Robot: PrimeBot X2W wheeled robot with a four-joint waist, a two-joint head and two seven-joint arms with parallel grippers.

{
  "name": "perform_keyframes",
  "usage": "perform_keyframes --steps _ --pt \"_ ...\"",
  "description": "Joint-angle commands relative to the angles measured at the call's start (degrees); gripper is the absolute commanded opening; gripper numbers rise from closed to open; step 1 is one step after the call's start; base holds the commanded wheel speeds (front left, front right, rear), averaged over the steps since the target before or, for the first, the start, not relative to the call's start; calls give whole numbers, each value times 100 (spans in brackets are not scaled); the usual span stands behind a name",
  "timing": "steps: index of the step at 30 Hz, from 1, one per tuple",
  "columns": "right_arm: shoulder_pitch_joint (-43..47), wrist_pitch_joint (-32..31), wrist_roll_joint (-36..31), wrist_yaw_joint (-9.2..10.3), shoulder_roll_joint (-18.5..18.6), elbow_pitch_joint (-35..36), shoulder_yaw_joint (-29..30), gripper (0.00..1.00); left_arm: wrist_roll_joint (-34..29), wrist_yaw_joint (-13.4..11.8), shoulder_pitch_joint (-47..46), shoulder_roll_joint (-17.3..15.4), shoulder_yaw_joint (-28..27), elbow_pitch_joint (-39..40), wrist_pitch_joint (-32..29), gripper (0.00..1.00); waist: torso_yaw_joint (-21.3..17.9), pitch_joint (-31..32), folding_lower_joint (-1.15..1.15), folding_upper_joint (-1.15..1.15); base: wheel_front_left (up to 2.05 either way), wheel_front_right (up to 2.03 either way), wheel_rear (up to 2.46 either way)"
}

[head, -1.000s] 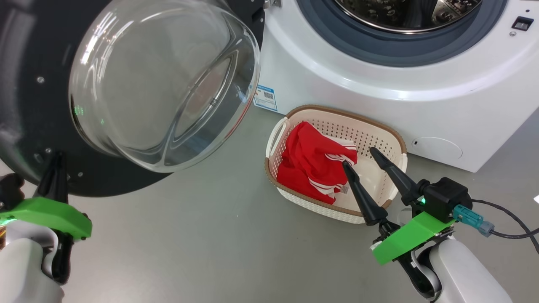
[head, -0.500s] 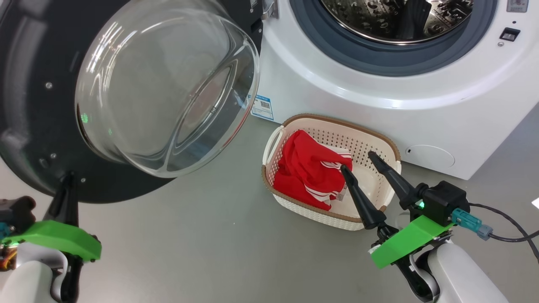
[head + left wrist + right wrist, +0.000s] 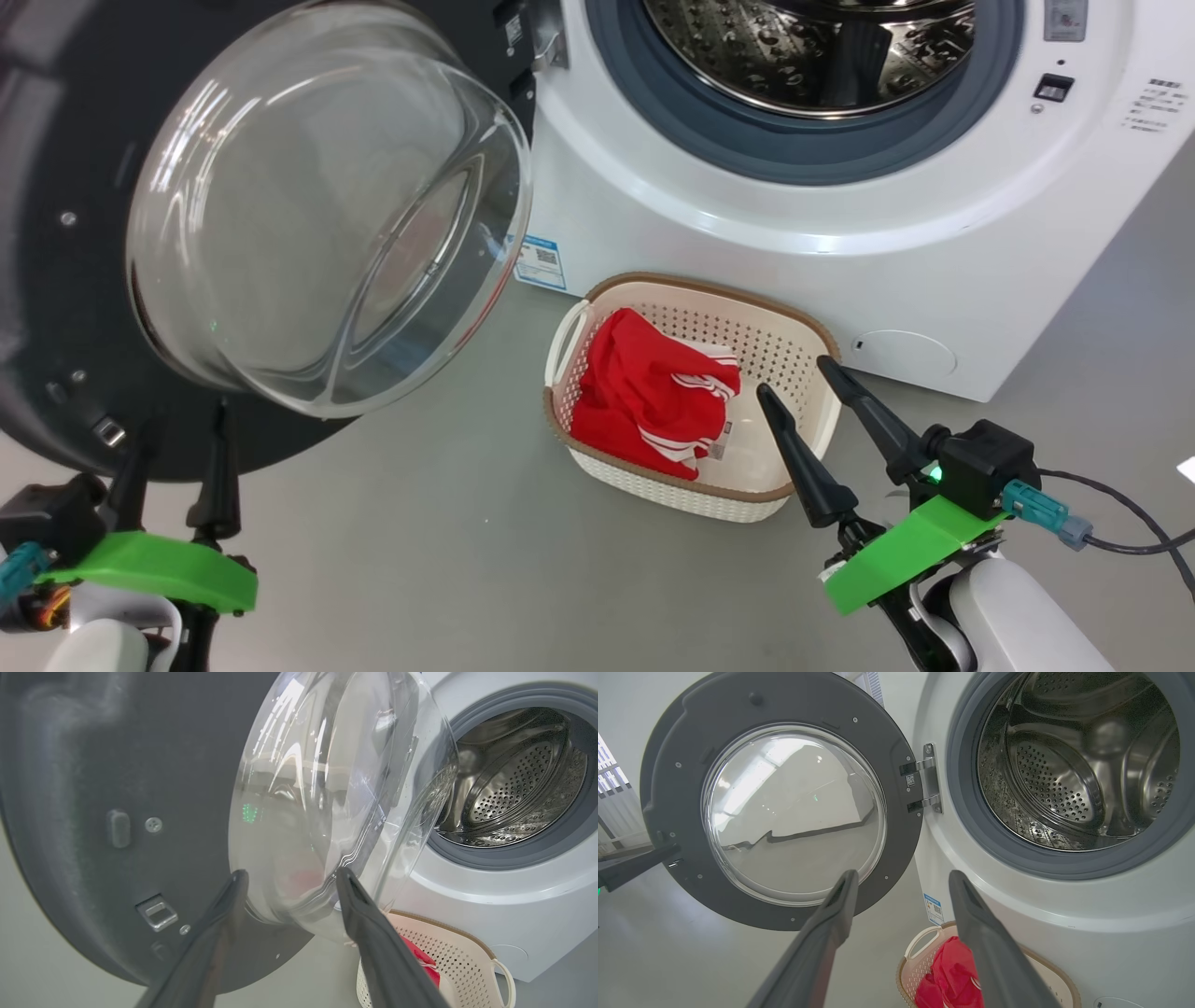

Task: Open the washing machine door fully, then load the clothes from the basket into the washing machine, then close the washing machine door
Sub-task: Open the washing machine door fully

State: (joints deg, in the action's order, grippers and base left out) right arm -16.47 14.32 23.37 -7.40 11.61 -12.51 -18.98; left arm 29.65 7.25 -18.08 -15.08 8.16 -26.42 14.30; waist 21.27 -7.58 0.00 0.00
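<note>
**Q:** Where is the door (image 3: 280, 215)?
**A:** Swung wide to the left of the washer (image 3: 747, 215), leaving the drum (image 3: 812, 56) exposed. The left gripper (image 3: 177, 422) sits below the door's black rim, fingers apart, holding nothing.
**Q:** And the clothes (image 3: 644, 392)?
**A:** In the basket (image 3: 691, 280) (on the floor (image 3: 467, 560), against the washer's front). The right gripper (image 3: 792, 373) is over the basket's near right corner, fingers spread, empty.

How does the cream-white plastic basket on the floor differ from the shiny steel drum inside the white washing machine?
The cream-white plastic basket is rounded-rectangular; the shiny steel drum is round. The basket holds red striped clothes; the drum shows none. The basket opens upward; the drum opens toward the front. Both have perforated walls.
</note>
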Motion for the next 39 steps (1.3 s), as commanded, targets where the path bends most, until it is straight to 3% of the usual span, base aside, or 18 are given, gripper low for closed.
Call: perform_keyframes --steps 1,22,39 --pt "26 68 -17 -9 -27 164 -108 100 -91 -47 -29 -185 -230 178 70 100 -80 40 0 0 0 0 0" --pt "225 68 -118 -9 66 338 -12 100 -442 -252 737 172 -528 1316 70 100 -1090 334 0 0 0 0 0" --pt "310 68 -185 -9 131 460 184 100 -579 -252 1082 337 -594 1641 70 100 -1889 415 0 0 0 0 0"
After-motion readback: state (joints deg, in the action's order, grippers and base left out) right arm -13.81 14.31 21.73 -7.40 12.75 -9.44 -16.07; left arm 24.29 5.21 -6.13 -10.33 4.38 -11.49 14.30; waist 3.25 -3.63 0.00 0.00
